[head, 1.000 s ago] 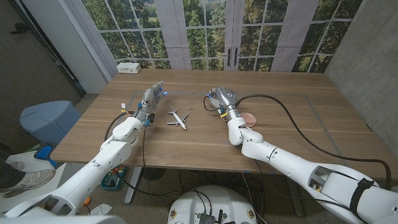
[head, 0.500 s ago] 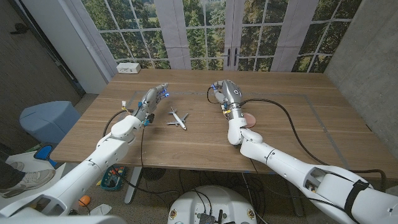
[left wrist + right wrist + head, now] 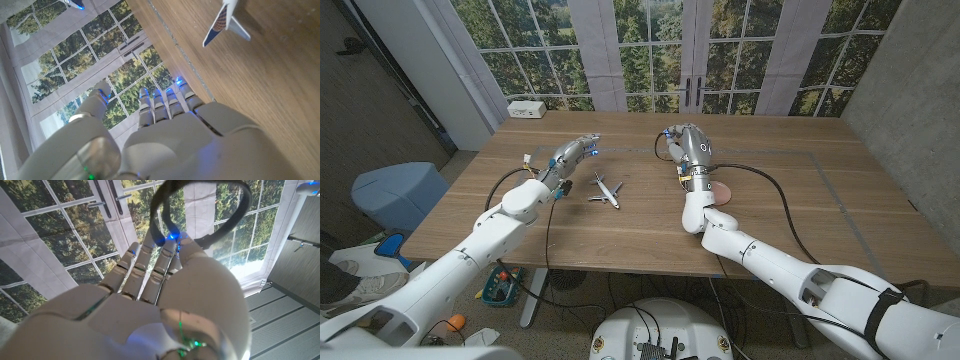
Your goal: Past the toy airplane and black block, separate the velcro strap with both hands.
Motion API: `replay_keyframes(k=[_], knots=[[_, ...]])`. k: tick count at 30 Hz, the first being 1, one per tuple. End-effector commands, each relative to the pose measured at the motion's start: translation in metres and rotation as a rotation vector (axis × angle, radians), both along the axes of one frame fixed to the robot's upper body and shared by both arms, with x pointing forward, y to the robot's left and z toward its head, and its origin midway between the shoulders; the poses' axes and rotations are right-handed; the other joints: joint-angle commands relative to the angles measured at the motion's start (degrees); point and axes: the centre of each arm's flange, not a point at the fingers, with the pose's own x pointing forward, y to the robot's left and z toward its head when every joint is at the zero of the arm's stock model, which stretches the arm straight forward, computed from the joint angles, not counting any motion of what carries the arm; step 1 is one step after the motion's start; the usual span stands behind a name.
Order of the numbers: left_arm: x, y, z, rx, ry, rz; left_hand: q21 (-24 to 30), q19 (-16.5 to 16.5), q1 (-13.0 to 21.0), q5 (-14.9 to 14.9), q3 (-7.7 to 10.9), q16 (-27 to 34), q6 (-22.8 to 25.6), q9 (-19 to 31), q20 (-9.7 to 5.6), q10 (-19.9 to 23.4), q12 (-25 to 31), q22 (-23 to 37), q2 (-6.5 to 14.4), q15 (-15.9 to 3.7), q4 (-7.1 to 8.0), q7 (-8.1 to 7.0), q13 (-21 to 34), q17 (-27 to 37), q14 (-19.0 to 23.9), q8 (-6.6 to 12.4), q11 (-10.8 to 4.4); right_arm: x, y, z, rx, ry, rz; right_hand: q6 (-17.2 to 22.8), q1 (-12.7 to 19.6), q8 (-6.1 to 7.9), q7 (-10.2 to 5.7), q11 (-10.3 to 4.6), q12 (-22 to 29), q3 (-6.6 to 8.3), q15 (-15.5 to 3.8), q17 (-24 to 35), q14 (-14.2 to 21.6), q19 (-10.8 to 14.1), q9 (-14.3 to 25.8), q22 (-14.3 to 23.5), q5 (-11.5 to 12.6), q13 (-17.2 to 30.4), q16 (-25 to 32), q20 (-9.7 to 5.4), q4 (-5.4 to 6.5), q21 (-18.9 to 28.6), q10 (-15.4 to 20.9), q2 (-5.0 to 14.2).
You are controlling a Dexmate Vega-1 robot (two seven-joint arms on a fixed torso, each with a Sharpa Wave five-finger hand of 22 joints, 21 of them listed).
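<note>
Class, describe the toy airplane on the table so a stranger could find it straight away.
Start at the wooden table and look between the two robot hands. The toy airplane lies there on bare wood, nearer the left hand. It is small and white with swept wings, unlike the round pinkish disc beside the right arm.

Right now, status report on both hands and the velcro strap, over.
Left hand empty, beyond white toy airplane. Right hand at a dark loop, likely the velcro strap; grip unclear. Airplane between the hands.

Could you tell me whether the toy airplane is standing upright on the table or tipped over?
Upright: in the head view the airplane sits on the table with both wings level and spread, lying between the two hands.
</note>
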Motion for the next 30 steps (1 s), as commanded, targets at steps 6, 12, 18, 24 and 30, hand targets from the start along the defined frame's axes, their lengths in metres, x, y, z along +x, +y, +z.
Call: replay_keyframes(k=[6,12,18,24,30], knots=[[-0.003,-0.020,0.014,0.095,-0.034,0.005,-0.5,1.0,1.8,-0.3,-0.42,0.5,1.1,0.1,0.11,0.8,0.2,0.3,-1.4,-0.47,-0.20,-0.53,0.3,0.3,1.2,0.35,-0.19,-0.003,0.004,0.004,0.051,-0.039,-0.008,0.7,-0.2,0.55,-0.03,-1.77,-0.1,0.13,-9.24,0.5,1.1,0.3,-0.1,0.2,0.4,1.2,-0.2,0.19,-0.19,0.3,2.6,-0.57],[-0.004,-0.026,0.019,0.118,-0.048,-0.001,-0.7,1.3,2.6,-0.4,-0.70,0.3,1.7,0.1,-0.09,0.8,0.0,0.3,-2.5,-0.67,-0.18,-1.34,0.3,0.3,1.3,0.49,-0.35,-0.005,0.007,0.006,0.052,-0.047,-0.008,1.0,-0.1,0.63,0.02,-1.66,-0.1,0.23,-9.28,0.7,1.4,0.2,-0.2,0.3,0.4,1.0,-0.4,0.23,-0.27,0.4,3.0,-0.74],[-0.005,-0.030,0.022,0.132,-0.061,-0.016,-1.0,1.5,3.9,-0.3,-1.00,0.1,2.7,0.1,-0.12,0.9,-0.2,0.3,-3.7,-0.69,-0.12,-1.54,0.3,0.3,1.4,0.80,-0.31,-0.007,0.012,0.008,0.049,-0.049,-0.016,1.0,-0.2,0.61,0.23,-1.68,-0.2,0.21,-9.18,0.9,1.5,0.1,-0.3,0.3,0.4,1.0,-0.7,0.26,-0.24,0.4,3.1,-0.97],[-0.007,-0.034,0.024,0.150,-0.069,-0.020,-1.3,1.7,5.2,-0.3,-1.34,0.0,4.2,0.2,-0.59,1.3,-0.3,0.4,-4.9,-0.88,-0.07,-1.79,0.4,0.4,1.6,1.29,-0.60,-0.008,0.016,0.009,0.040,-0.052,-0.030,1.3,-0.1,0.70,0.29,-1.59,-0.2,0.17,-9.22,1.2,1.7,0.0,-0.3,0.3,0.4,0.9,-0.7,0.28,-0.26,0.4,3.2,-1.13],[-0.009,-0.037,0.026,0.163,-0.076,-0.018,-1.7,1.6,6.1,-0.3,-1.69,-0.2,4.7,0.2,-0.64,1.6,-0.4,0.4,-5.9,-0.84,-0.03,-2.06,0.4,0.4,1.6,1.39,-0.97,-0.009,0.021,0.010,0.028,-0.061,-0.026,1.5,0.0,0.70,0.30,-1.65,-0.3,0.15,-9.27,1.6,1.8,-0.2,-0.4,0.3,0.4,0.7,-0.7,0.28,-0.29,0.4,3.6,-1.30]])
